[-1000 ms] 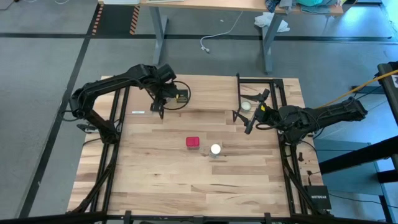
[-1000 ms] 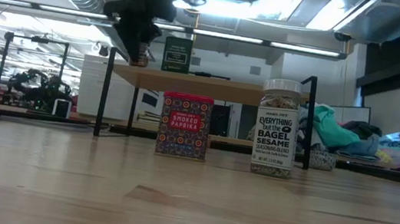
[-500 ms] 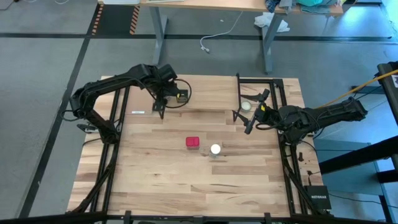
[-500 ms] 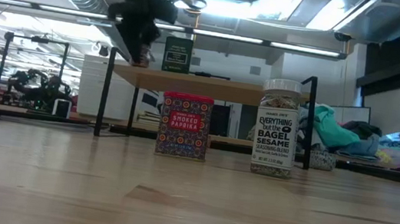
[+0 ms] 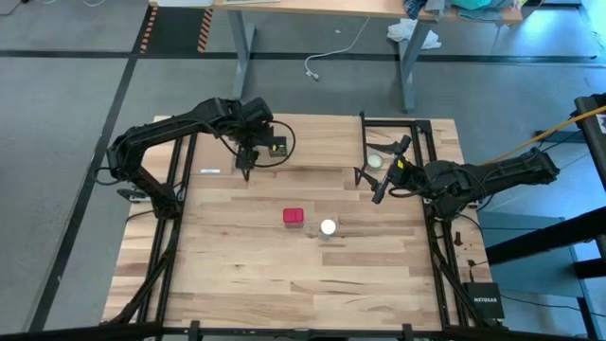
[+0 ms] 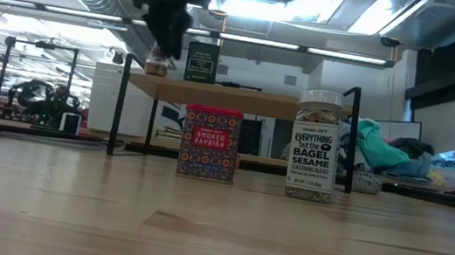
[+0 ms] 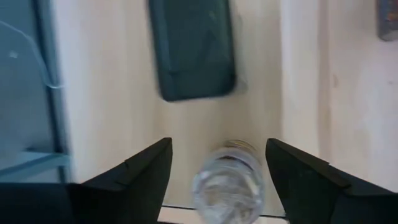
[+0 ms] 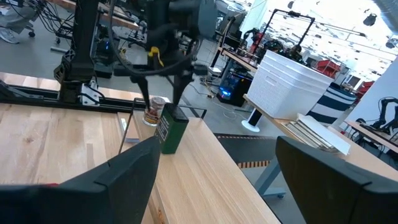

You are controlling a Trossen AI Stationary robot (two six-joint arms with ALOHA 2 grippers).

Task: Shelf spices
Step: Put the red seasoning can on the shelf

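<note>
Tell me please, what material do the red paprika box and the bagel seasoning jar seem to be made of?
The red paprika box looks like printed metal tin: square, opaque, faint sheen, though coated card is possible. The bagel seasoning jar seems clear glass or plastic, since the seeds show through; its white lid looks like plastic.

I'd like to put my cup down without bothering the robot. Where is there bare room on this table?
The near half of the wooden table, in front of the red box and the white-lidded jar, is bare. It is crowded at the shelf, where the open left gripper hovers over a small jar beside the dark tin.
</note>
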